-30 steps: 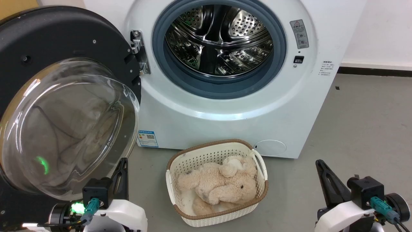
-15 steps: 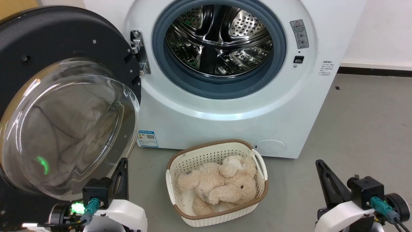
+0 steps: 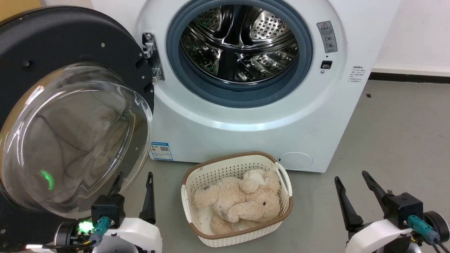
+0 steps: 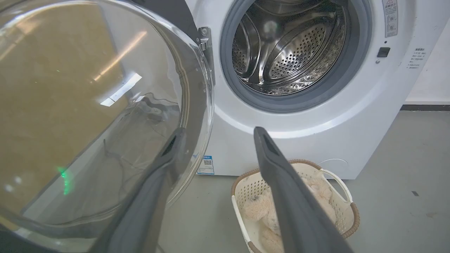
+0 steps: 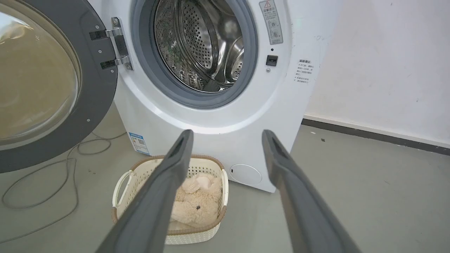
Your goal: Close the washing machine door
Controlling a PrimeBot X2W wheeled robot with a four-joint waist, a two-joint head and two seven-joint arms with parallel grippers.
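1. The washing machine door point(image 3: 74, 119) stands swung wide open at 9 o'clock of the washing machine point(image 3: 246, 119), hanging from its hinge point(image 3: 151, 52). Nothing pushes it yet.
2. The left gripper point(image 3: 135, 174), at 7 o'clock in the head view, has its fingers spread and empty, just beside the door's bulging glass. A fingertip pressed on that curve would probably skid off rather than drive the door.
3. Pushing close to the hinge gives poor leverage, so the door may stall short of the latch.
4. The basket point(image 3: 185, 200) holding a plush toy point(image 3: 239, 203) sits on the floor at 6 o'clock of the drum point(image 3: 239, 42). An arm following the door round could knock it.
5. The right gripper point(image 3: 351, 175), at 5 o'clock, is also spread and empty, well apart from the door. If it reaches in, the door could pinch it.
6. Too gentle a shove may let the door bounce back unlatched.
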